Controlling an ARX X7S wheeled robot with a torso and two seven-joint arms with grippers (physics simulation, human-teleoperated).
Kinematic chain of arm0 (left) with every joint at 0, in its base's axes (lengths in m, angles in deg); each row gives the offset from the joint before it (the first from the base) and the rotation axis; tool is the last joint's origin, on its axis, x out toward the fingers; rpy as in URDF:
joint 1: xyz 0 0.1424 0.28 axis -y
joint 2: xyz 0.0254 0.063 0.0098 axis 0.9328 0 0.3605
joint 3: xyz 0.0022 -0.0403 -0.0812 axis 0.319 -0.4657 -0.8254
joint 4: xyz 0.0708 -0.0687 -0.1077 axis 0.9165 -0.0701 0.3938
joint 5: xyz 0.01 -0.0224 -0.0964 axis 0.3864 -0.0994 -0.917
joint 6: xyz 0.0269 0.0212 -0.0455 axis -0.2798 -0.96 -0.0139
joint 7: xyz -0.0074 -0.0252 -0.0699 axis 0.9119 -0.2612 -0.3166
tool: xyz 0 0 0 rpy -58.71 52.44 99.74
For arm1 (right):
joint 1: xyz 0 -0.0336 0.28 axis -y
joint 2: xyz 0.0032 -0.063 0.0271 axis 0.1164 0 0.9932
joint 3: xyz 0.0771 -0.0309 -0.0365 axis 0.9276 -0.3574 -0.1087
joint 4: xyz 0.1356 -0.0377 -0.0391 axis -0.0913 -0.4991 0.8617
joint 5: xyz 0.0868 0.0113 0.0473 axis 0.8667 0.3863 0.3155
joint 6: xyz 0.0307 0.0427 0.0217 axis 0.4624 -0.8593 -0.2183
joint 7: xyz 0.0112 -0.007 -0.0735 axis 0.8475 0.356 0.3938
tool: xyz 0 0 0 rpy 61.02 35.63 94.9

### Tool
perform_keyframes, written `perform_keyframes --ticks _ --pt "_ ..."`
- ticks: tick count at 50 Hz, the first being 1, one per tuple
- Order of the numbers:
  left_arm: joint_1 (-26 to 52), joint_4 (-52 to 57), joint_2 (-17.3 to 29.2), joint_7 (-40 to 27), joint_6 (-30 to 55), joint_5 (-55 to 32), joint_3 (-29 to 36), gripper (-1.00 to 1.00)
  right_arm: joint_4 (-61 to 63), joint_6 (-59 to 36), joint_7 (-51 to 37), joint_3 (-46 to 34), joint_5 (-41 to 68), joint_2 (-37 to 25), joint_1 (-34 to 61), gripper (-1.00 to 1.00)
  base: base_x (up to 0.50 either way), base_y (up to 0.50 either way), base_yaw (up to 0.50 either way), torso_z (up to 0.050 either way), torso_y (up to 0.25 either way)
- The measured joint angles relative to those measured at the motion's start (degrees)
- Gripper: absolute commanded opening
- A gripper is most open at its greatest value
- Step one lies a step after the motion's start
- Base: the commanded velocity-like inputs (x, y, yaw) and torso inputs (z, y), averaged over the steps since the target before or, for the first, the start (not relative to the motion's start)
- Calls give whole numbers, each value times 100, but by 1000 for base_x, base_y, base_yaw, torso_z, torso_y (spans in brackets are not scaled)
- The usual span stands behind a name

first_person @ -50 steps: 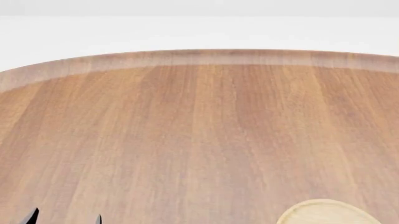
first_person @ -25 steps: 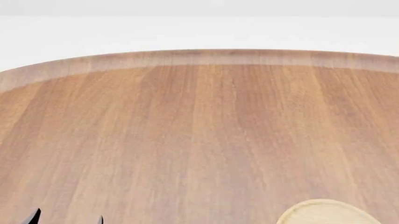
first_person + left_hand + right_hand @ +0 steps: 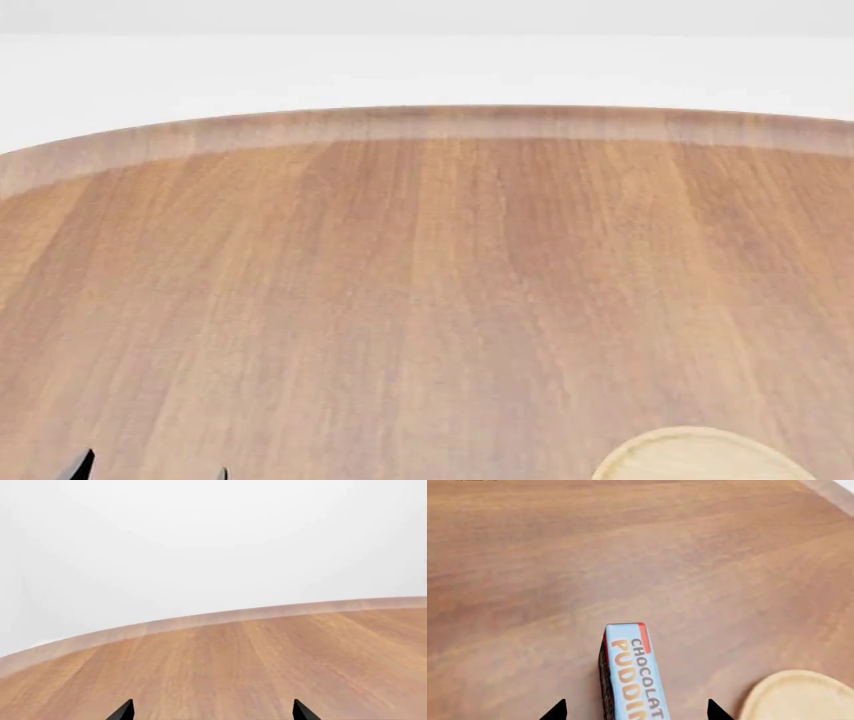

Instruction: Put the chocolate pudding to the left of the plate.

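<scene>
A small rectangular carton of chocolate pudding, its light blue top edged in red and lettered "CHOCOLAT" and "PUDDIN" as far as the right wrist view shows, with a dark brown side face, stands on the round reddish-brown wooden worktop. The carton's near end runs off the edge of that view. It sits between the two black fingertips of the right gripper, whose jaws stand spread wide with a clear gap to the carton on either side, touching nothing. Just beside the carton, on the far side of one fingertip, lies the flat pale tan light-wood plate with its slightly raised rim, only partly in view. In the head view the same plate shows at the lower edge of the worktop, while the carton itself is out of sight there. The left gripper hangs above bare wood, its black tips well apart and holding nothing; those tips also peek in low in the head view.
</scene>
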Motion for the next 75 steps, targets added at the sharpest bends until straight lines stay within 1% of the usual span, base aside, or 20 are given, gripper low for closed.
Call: perform_keyframes --ticks 23,64,65,75 --pt "24 -41 25 -20 -19 -1 54 100 -972 488 334 -248 -110 580 334 100 0 0 0 0 0" --pt "69 -87 54 -50 -20 2 171 100 -2484 1092 685 -522 -321 1234 717 100 0 0 0 0 0" --pt "70 -89 54 -51 -22 1 172 100 -2503 1108 693 -528 -325 1243 718 -100 0 0 0 0 0" --pt "70 -87 63 -63 -19 -3 197 100 -2548 1168 685 -495 -230 1208 714 -100 0 0 0 0 0"
